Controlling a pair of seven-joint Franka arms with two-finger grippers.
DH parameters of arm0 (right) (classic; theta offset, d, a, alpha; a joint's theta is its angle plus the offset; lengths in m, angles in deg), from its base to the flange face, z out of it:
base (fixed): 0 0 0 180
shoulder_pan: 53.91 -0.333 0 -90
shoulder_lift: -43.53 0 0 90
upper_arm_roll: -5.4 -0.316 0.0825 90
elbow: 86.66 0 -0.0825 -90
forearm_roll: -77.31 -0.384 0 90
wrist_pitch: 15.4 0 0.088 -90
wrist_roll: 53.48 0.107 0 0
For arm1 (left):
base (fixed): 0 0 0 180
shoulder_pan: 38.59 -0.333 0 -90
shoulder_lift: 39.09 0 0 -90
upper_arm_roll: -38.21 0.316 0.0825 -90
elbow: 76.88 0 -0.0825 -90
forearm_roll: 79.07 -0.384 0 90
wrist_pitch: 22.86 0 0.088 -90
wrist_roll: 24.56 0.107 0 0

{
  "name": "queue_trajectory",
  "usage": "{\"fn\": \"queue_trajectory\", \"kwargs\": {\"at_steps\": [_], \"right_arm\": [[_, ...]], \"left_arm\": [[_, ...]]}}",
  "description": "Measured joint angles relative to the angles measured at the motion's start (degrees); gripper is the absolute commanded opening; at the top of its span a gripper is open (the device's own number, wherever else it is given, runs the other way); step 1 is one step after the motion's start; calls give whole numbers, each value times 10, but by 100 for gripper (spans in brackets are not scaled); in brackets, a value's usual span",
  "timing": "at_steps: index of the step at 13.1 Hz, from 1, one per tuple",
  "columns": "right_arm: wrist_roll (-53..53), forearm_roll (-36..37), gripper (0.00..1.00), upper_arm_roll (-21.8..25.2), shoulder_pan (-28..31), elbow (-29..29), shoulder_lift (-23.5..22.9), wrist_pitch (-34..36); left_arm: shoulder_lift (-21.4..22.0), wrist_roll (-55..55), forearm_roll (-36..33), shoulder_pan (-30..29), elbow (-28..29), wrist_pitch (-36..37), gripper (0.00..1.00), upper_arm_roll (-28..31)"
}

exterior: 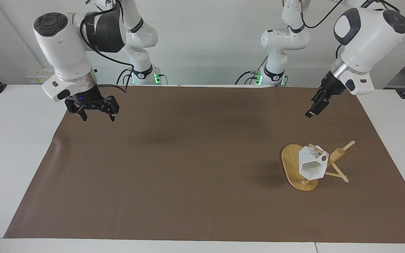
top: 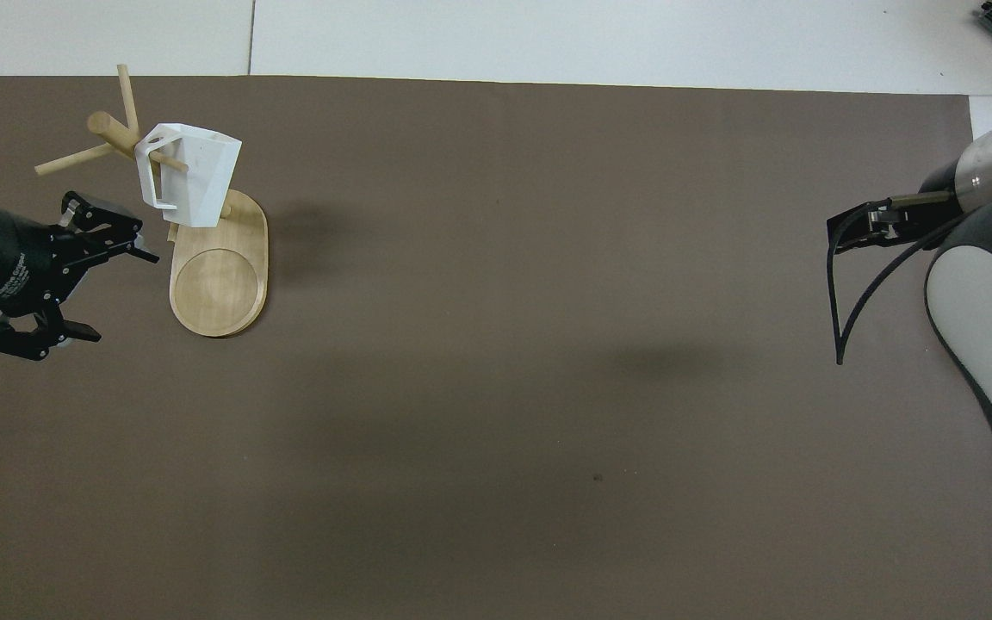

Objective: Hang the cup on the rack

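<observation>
The white faceted cup (exterior: 310, 166) (top: 195, 179) hangs by its handle on a peg of the bamboo rack (exterior: 290, 164) (top: 219, 288), which stands toward the left arm's end of the table. Nothing grips the cup. My left gripper (exterior: 312, 111) (top: 120, 294) hovers open and empty over the mat beside the rack's base, clear of it, on the side nearer the robots. My right gripper (exterior: 98, 118) waits open and empty above the mat at the right arm's end.
A brown mat (exterior: 188, 168) covers most of the white table (exterior: 16, 140). Pegs stick out from the rack's post (exterior: 337, 154) toward the table's end.
</observation>
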Motion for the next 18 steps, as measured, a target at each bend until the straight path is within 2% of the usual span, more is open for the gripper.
{"fn": "queue_trajectory", "kwargs": {"at_steps": [3,7,18], "right_arm": [[0,0,100,0,0,0,0,0],[0,0,100,0,0,0,0,0],[0,0,100,-1,0,0,18,5]], "left_arm": [[0,169,-37,0,-17,36,100,-1],[0,324,-50,0,-26,43,100,1],[0,465,-80,0,-69,76,100,1]]}}
